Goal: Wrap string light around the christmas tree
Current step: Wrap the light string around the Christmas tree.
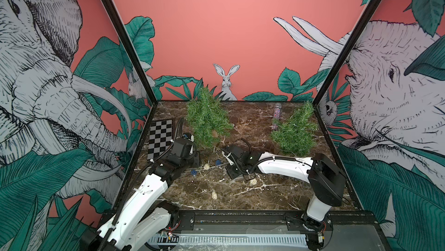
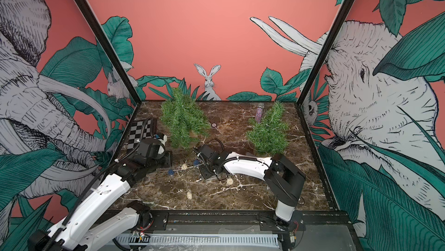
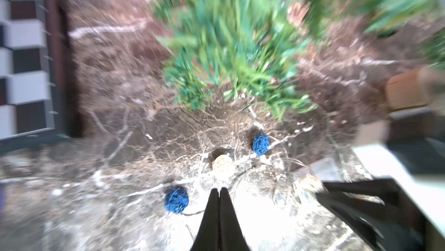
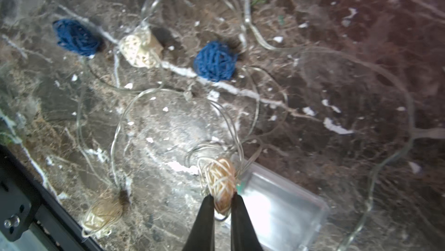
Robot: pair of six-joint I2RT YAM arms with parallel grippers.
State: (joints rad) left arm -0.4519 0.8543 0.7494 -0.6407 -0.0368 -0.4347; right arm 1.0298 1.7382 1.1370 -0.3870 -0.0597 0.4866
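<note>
String light [image 4: 215, 60] loose on marble table [image 4: 337, 81], R gripper [image 4: 222, 195] pinching beige ball [image 4: 221, 180], L gripper [image 3: 219, 189] jaws together

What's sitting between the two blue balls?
A cream ball lies between one blue ball and the other blue ball, seen best in the right wrist view.

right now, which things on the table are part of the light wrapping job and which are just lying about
Job: string light, its cream ball pinched in the right gripper; christmas tree near the left arm; second tree near the right arm (either may be the target).

Lying about: checkerboard; glitter tube at the back.
</note>
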